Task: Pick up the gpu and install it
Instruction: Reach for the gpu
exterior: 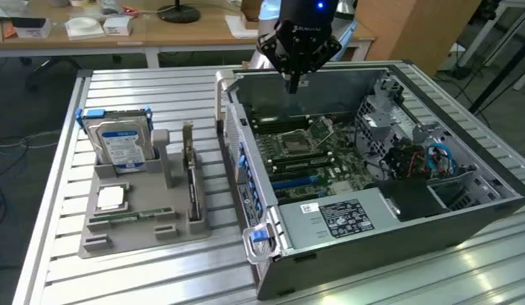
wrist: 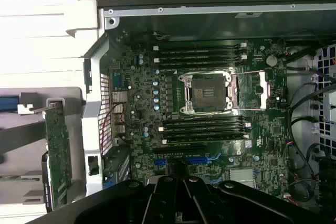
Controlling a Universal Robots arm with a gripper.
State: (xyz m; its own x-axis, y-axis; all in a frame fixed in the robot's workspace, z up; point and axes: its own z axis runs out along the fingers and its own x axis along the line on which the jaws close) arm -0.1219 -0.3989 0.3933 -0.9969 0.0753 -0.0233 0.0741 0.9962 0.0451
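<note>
- Aluminium slats make up the table (exterior: 143,95). On it a computer case (exterior: 372,254) lies on its side with the panel off, so the motherboard (exterior: 317,168) faces upward and can be reached from above.
- A grey holder (exterior: 135,240) stands to the exterior view's left of the case, just beside it.
- The gpu (exterior: 192,181) stands on edge in a narrow slot of that holder, with nothing touching it. In my judgement this posture keeps its upper edge free for a pinch from overhead.
- A hard drive (exterior: 118,145) with a blue-white label stands upright in the same holder, near the card. A memory stick (exterior: 131,216) lies flat towards the holder's front.
- The gripper (exterior: 292,86) hangs over the far end of the open case, above the motherboard and well apart from the gpu.
- Its fingers are pressed together with nothing between them.
- The blue expansion slots (wrist: 202,159) on the board are vacant and no card is seated in them.
- Finding: the pick-up has not yet been made, judging by the card in its slot and the empty gripper.
</note>
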